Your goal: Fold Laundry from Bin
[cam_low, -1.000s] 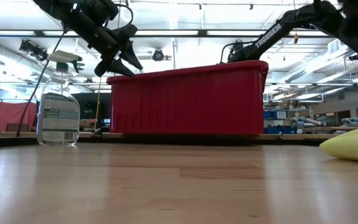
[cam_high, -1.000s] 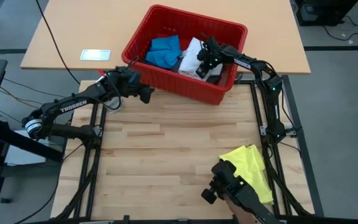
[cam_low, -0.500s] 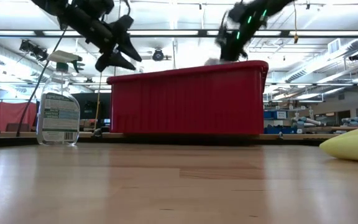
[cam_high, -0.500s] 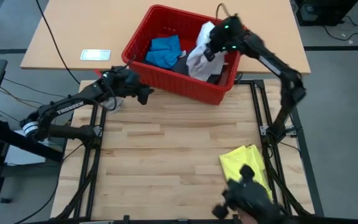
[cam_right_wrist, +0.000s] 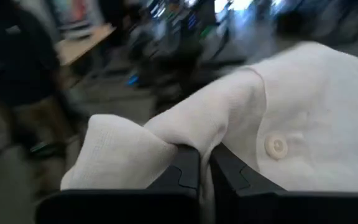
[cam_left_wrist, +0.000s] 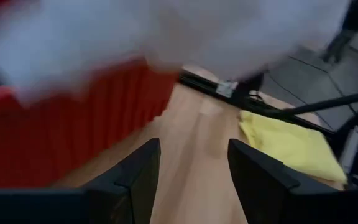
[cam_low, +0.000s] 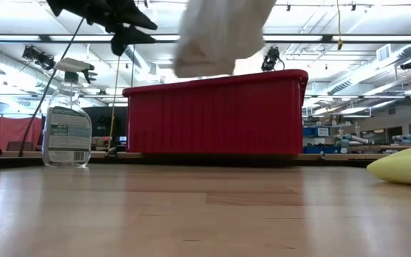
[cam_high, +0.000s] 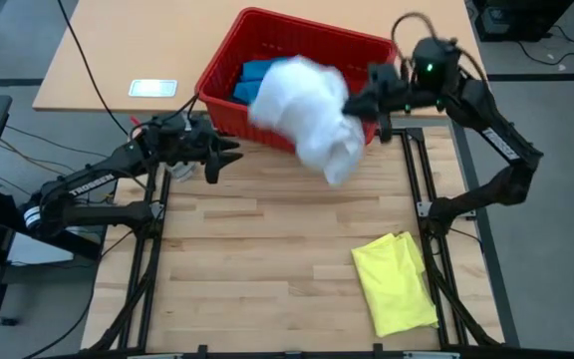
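The red bin (cam_high: 362, 48) stands at the table's far edge with a blue piece (cam_high: 250, 78) inside it. A white shirt (cam_high: 305, 113) hangs blurred in the air over the bin's near wall, also seen in the low view (cam_low: 220, 32). My right gripper (cam_high: 375, 95) is shut on it, high at the bin's right end. Left of the bin, my left gripper (cam_high: 222, 157) hovers open and empty, its fingers apart (cam_left_wrist: 194, 174). A yellow T-shirt (cam_high: 395, 281) lies folded flat on the table's near right. My right gripper pinches a bunched fold of the white shirt (cam_right_wrist: 166, 140) between its two shut fingers (cam_right_wrist: 185, 168), close to a button (cam_right_wrist: 276, 145). The fingers come about level from the table's right side. The shirt trails leftward and down from them, lifted above the bin's rim.
A spray bottle (cam_low: 66, 121) stands on the table's far left part. A small white flat thing (cam_high: 153, 88) lies on the tan table left of the bin. Bare wood spreads across the table's middle and near left (cam_high: 257, 269).
My right gripper has risen fast out of the bin, drawing the white shirt up out of the bin until it hangs in the air. My left gripper has risen a little beside the bin, still open.
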You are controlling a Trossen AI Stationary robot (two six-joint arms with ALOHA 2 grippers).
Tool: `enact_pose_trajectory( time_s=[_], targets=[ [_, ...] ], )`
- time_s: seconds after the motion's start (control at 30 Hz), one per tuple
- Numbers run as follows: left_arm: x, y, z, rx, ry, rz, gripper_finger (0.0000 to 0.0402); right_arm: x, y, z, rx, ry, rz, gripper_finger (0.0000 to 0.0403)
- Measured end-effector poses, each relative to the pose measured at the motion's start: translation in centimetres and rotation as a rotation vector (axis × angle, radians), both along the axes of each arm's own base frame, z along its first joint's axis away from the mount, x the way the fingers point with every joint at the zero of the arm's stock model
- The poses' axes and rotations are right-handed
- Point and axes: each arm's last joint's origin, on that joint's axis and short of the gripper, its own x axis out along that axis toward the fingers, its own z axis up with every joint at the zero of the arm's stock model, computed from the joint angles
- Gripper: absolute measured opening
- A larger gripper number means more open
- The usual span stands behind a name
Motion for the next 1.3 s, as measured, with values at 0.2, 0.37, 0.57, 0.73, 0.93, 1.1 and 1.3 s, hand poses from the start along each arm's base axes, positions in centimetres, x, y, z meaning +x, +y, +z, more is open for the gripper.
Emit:
enact_pose_trajectory(
  time_s=[0.2,0.37,0.57,0.73,0.93,1.1,1.3],
  targets=[
    [0.5,-1.2,0.0,-0.025,0.002,-0.059,0.0194,2.6,4.8,-3.6,0.134,0.344,0.028,0.0018],
    [0.7,-2.1,-0.5,-0.054,0.051,-0.103,0.0194,6.6,8.0,-7.9,0.176,0.553,0.030,0.0023],
    [0.8,-2.9,-1.1,-0.084,0.108,-0.131,0.0194,11.2,9.9,-11.8,0.213,0.647,0.076,0.0130],
    [0.7,-3.0,-1.3,-0.100,0.130,-0.123,0.0194,12.1,8.7,-13.5,0.174,0.725,-0.041,0.0204],
    [0.7,-2.7,-1.5,-0.115,0.148,-0.021,0.0194,12.1,4.4,-14.7,0.126,0.780,-0.242,0.0217],
    [1.1,-2.4,-1.8,-0.125,0.165,0.022,0.0194,12.8,0.6,-17.4,0.154,0.860,-0.325,0.0211],
    [1.6,-2.0,-2.4,-0.153,0.190,0.082,0.0194,13.0,-3.5,-19.8,0.185,0.916,-0.403,0.0205]
  ],
)
